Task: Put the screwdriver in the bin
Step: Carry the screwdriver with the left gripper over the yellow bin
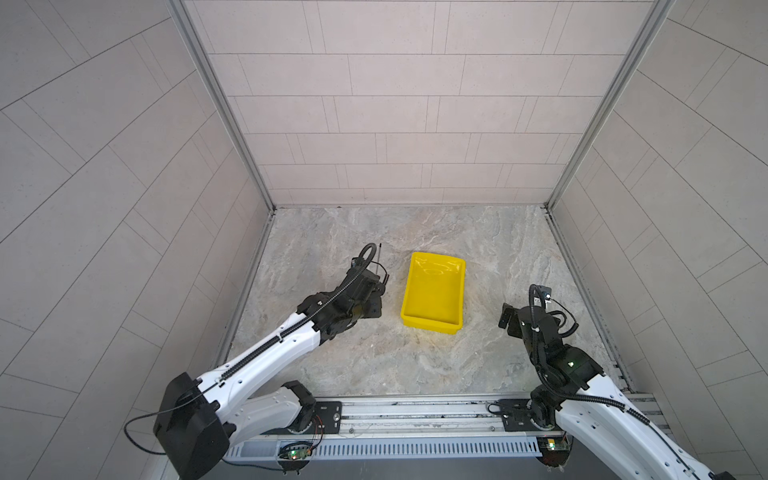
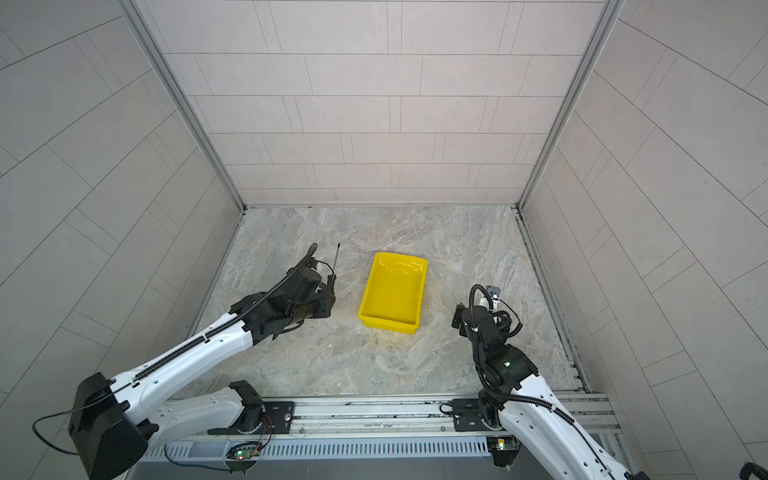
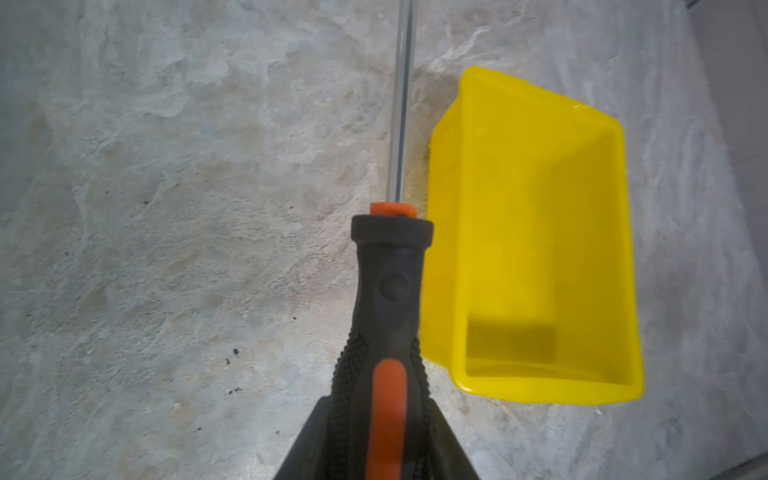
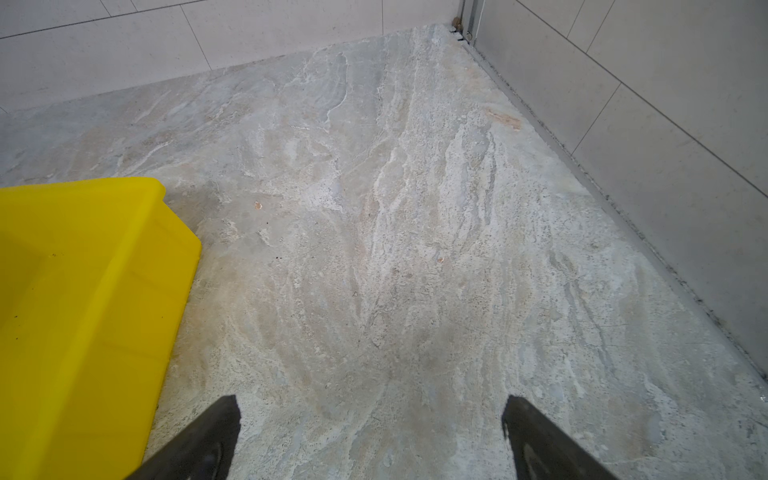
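My left gripper (image 3: 376, 411) is shut on the black and orange handle of the screwdriver (image 3: 388, 282). Its thin metal shaft (image 1: 378, 257) points toward the back wall and shows past the wrist in both top views (image 2: 336, 257); the handle is hidden there under the left gripper (image 1: 374, 305). The yellow bin (image 1: 430, 326) stands just right of the screwdriver, with nothing in it (image 3: 444, 249). My right gripper (image 4: 370, 415) is open with nothing between its fingers and hovers over bare table right of the bin (image 4: 83, 270). In a top view the right gripper (image 1: 508, 320) sits near the bin's front right corner.
The marble-patterned tabletop (image 1: 374, 361) is walled by tiled panels at the back and on both sides. A metal rail (image 1: 415, 411) carrying both arm bases runs along the front edge.
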